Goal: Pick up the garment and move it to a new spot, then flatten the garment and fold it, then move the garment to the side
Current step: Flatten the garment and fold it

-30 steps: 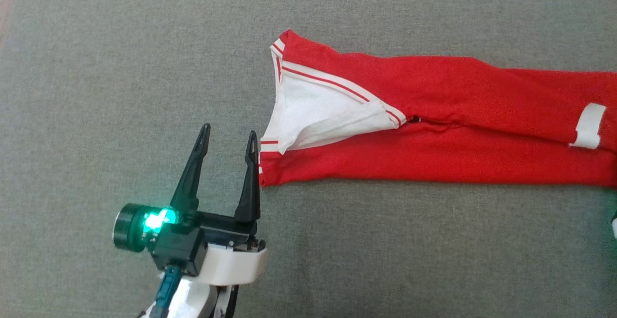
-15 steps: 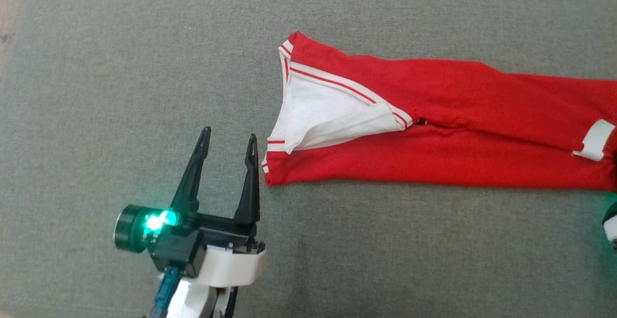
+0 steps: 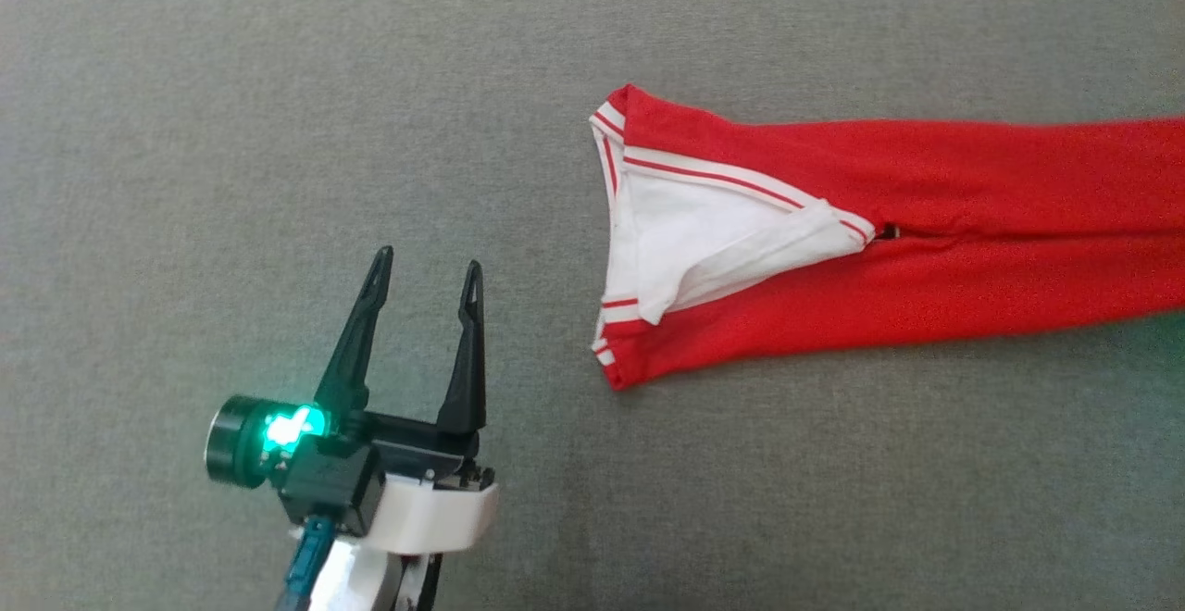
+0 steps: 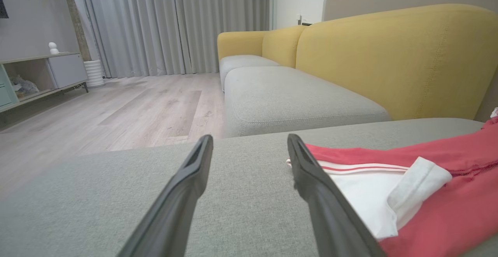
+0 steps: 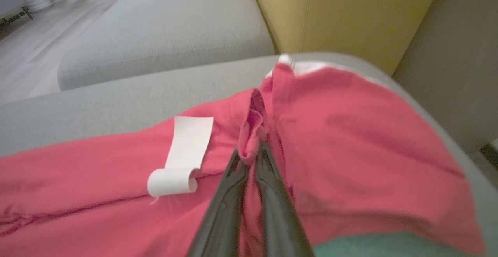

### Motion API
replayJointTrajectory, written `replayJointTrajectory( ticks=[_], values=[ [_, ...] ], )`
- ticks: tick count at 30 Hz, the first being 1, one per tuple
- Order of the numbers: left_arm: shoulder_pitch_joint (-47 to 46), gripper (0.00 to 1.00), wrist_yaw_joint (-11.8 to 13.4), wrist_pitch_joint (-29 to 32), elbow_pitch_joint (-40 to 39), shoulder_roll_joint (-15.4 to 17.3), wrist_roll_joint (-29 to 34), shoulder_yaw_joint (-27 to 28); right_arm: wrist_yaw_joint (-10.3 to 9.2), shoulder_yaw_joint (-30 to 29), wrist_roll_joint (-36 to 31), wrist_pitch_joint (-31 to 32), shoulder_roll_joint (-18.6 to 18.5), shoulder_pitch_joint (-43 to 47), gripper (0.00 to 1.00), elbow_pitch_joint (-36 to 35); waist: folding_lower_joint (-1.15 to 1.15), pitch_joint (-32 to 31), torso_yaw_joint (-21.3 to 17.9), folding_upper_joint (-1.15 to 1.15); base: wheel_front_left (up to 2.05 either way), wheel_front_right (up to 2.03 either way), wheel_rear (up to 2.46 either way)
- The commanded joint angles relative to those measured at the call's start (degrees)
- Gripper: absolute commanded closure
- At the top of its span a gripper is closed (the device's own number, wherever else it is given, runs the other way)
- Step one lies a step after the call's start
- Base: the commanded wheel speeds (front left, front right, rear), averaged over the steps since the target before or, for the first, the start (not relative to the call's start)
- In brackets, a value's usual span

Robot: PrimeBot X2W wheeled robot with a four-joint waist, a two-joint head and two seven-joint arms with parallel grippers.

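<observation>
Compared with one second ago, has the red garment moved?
Yes. The garment slid toward the robot's right across the cushion, whose floor-side edge at top left barely shifted.

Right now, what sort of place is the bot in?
Looks like a home living room: a yellow-backed sofa with grey seat cushions, long grey curtains and a wood floor. The red garment lies on a similar grey cushion.

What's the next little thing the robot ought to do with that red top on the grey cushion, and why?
Probably lift the right tool a little, to raise the red garment off the grey cushion. That tool is shut on a pinched fold of the fabric, so the grip looks made. The left tool stands open beside the collar end, apart from the cloth.
</observation>
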Motion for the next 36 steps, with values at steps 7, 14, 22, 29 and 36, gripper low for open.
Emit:
replayJointTrajectory(
  ticks=[7, 14, 22, 29, 36],
  values=[
    [-0.22, 0.00, -1.10, -0.46, -0.98, -0.60, 1.45, 3.45, -0.05, 1.11, -1.98, 2.35, -4.65, -3.76, 1.00, -14.84, 0.00, -0.25, -1.32, 0.00, 0.00, 0.00, 0.00],
    [-0.20, 0.00, -2.28, -0.46, -0.27, -1.79, 1.74, 4.12, -0.05, 9.29, -5.04, 7.79, -0.42, -4.41, 1.00, -33.08, 0.00, -0.44, -0.47, 0.00, 0.00, 0.00, 0.00],
    [-0.80, 0.00, -3.98, -0.46, 0.62, -3.34, 1.93, 4.51, -0.05, 23.63, -8.10, 11.83, 9.26, -8.88, 1.00, -37.35, 0.00, 0.39, 1.88, 0.00, 0.00, 0.00, 0.00],
    [-0.92, 0.00, -4.99, -0.46, 1.22, -4.42, 2.26, 4.84, -0.05, 34.67, -8.70, 10.94, 16.62, -11.82, 1.00, -28.75, 0.00, 1.44, 3.82, 0.00, 0.00, 0.00, 0.00],
    [-1.07, 0.00, -5.73, -0.46, 2.05, -5.14, 2.60, 5.19, -0.05, 40.11, -7.64, 7.26, 23.08, -11.99, 0.00, -20.73, 0.00, 1.22, 4.61, 0.00, 0.00, 0.00, 0.00]
  ],
)
